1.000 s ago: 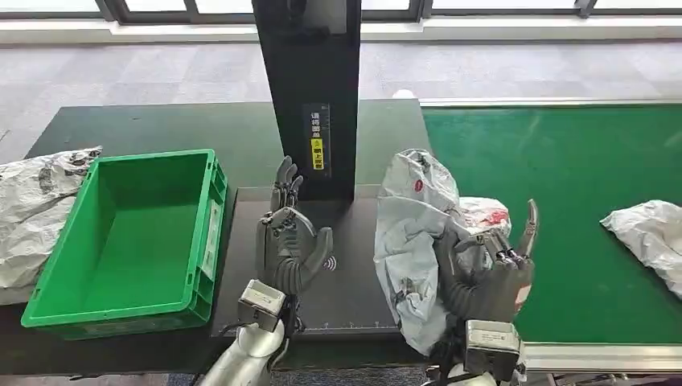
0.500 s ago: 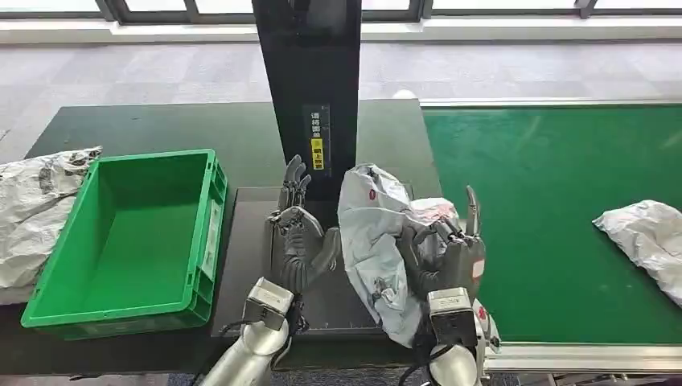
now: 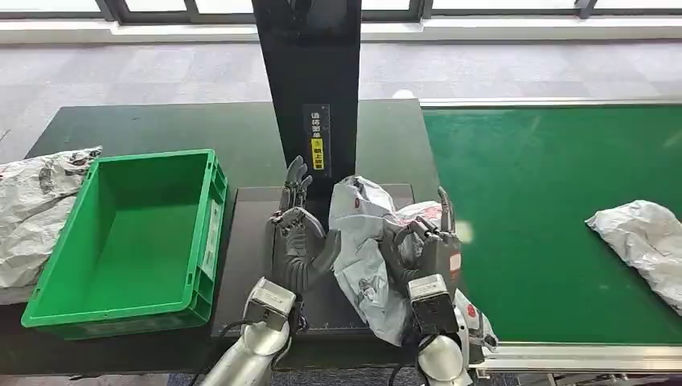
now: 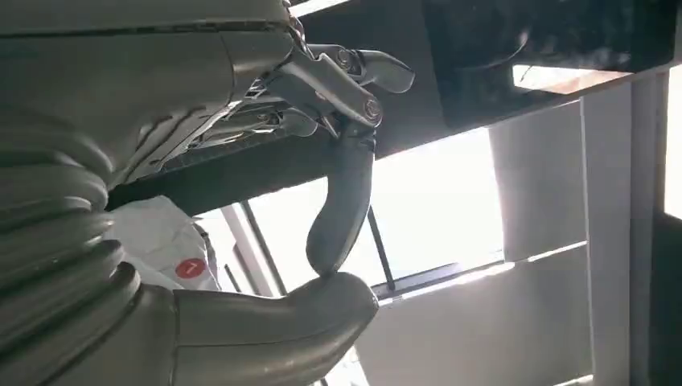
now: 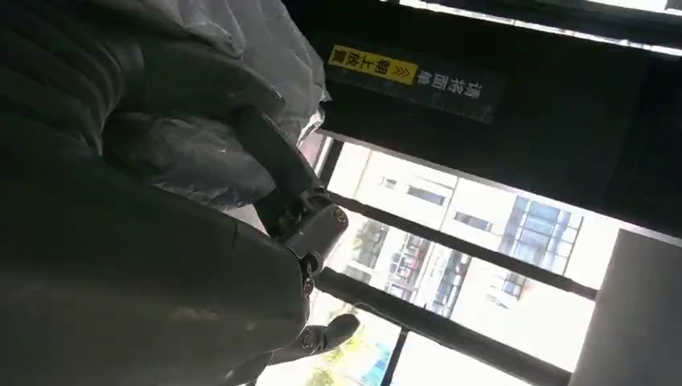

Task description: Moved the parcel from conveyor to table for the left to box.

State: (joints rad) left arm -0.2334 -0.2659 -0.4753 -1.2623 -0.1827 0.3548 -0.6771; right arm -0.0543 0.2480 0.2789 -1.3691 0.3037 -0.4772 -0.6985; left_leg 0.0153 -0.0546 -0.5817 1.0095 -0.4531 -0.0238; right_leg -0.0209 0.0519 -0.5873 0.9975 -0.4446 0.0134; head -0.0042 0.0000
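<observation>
My right hand (image 3: 424,245) grips a crumpled grey plastic parcel (image 3: 366,245) and holds it upright over the dark scanner pad (image 3: 249,241), just left of the green conveyor (image 3: 555,201). In the right wrist view the grey parcel (image 5: 241,48) bulges over my fingers (image 5: 277,173). My left hand (image 3: 296,237) stands open over the pad, fingers spread upward, its thumb close to the parcel's left side. The left wrist view shows that hand's thumb (image 4: 273,330) and a curved finger (image 4: 342,201), with a bit of the parcel (image 4: 165,241) behind. A green box (image 3: 129,237) sits empty at the left.
A black post (image 3: 310,88) with a yellow label rises just behind the pad. Another pale parcel (image 3: 639,237) lies on the conveyor at the right edge. A crumpled pale bag (image 3: 32,209) rests on the dark table (image 3: 161,125) left of the box.
My right hand has carried the parcel leftward from the conveyor's edge to over the pad, near my left hand. The left hand has shifted slightly. The far parcel has drifted left on the belt.
</observation>
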